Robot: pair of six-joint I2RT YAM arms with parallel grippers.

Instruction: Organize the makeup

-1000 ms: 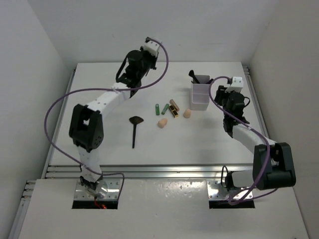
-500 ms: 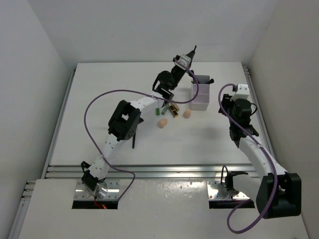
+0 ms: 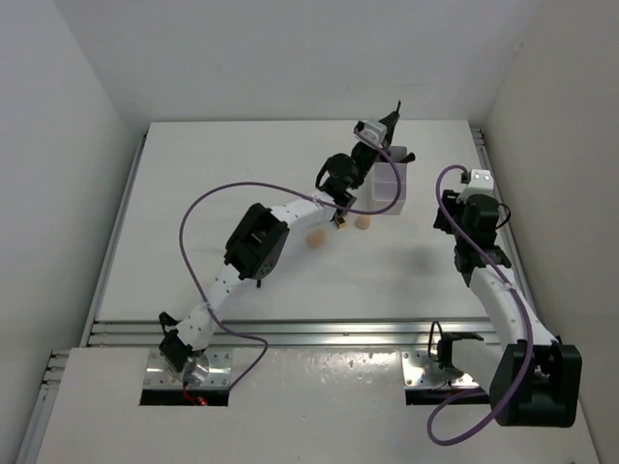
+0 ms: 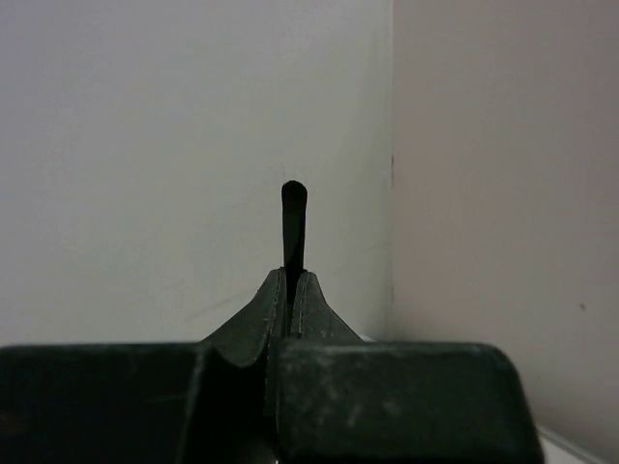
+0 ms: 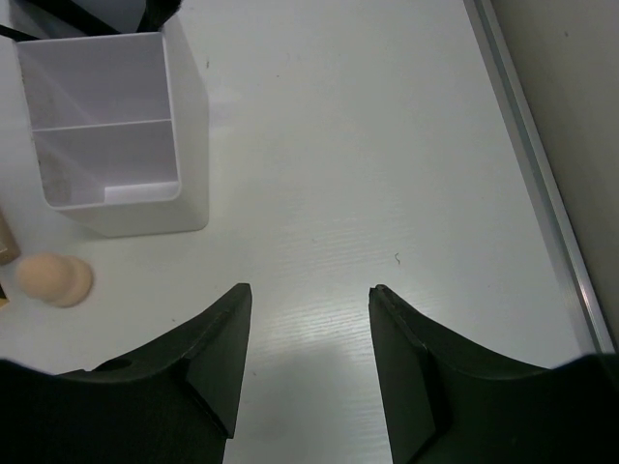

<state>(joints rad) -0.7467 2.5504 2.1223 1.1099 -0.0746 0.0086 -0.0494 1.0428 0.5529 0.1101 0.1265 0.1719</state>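
Makeup is partly sorted, by my reading: some of it is in the organizer, some lies loose, and one piece is in the air. On the table (image 3: 193,193) stands the white box (image 3: 392,195). Its far compartment holds dark brush heads (image 3: 398,155), while the right wrist view shows the two nearer compartments bare. The left arm reaches across the middle of the table and hides part of it, so I cannot tell whether more brushes or tubes lie beneath. Loose in plain sight are two peach sponges, one (image 3: 315,237) further from the box and one (image 3: 364,222) just beside its near end, with a black-gold tube (image 3: 338,221) between them. So at least these three are left to stow, besides the piece in hand. The right claw (image 5: 309,290) hangs spread and empty over bare table near the box. The left claw (image 4: 290,280) is pressed together on a thin black stick (image 4: 294,222), carried above the far end of the box. The stick's long axis runs in line with the fingers, straight out from between them, with its rounded free end away from the wrist. From above, that end points toward the back wall and a little to the right, away from the box opening. I judge it need not be tipped end-down before it can drop into a compartment.
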